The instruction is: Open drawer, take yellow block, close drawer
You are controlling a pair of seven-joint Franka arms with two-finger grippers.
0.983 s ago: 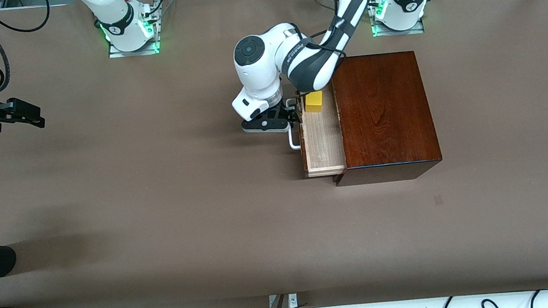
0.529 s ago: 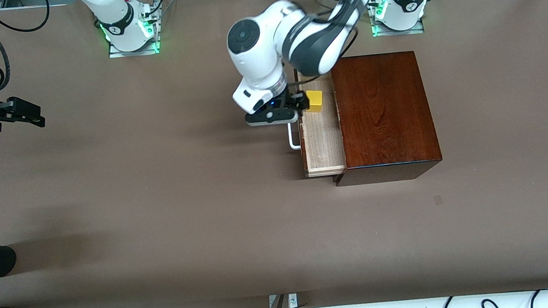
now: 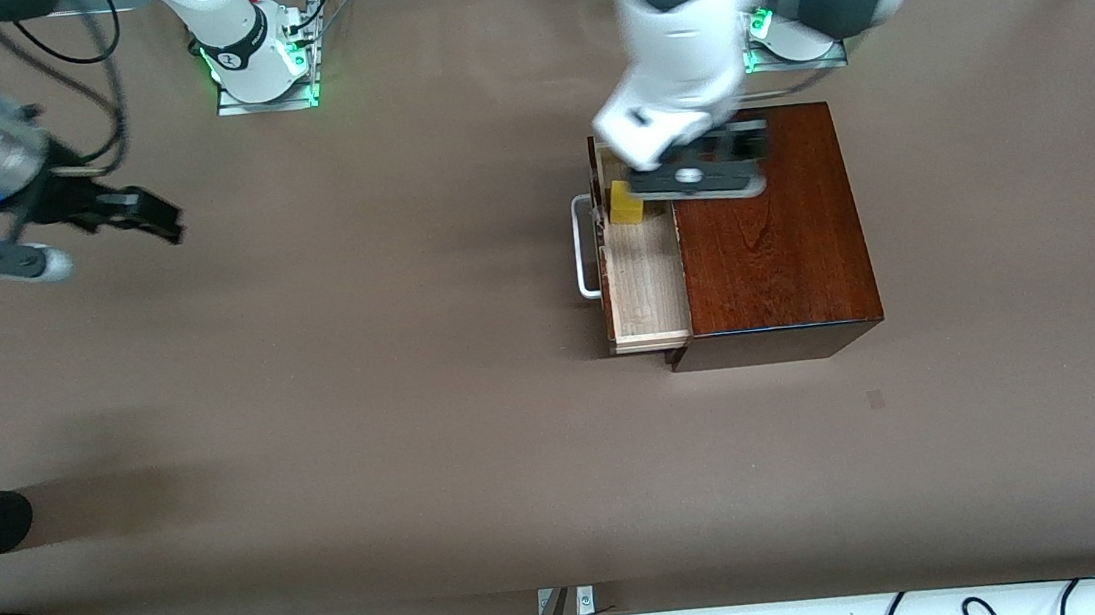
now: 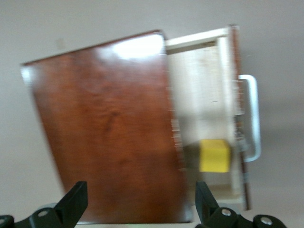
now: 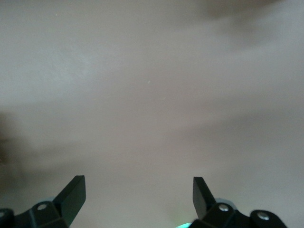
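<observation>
Both grippers have their fingers spread apart and carry nothing. Left gripper [image 3: 695,173] hangs in the air over the edge of the box [image 3: 766,226] where the drawer [image 3: 644,283] slides out; its wrist view looks straight down on the lid and the open tray. That height and spread suit a drop onto the yellow block [image 3: 626,202], though this is only my reading.

Drawer stands pulled out toward the right arm's end of the table, at nine o'clock from the box, with its white handle [image 3: 584,249] leading. Enough pale floor is bared for fingers to get in from above.

Yellow block sits in the tray's twelve o'clock corner, close against the drawer front, untouched. That corner leaves little room on the front's side, so a finger could catch the wood.

Right gripper [image 3: 48,230] hangs over bare table [image 3: 367,415] near the nine o'clock edge, well apart from the box. It is swinging in toward the box's side, clear of the other arm's work.
</observation>
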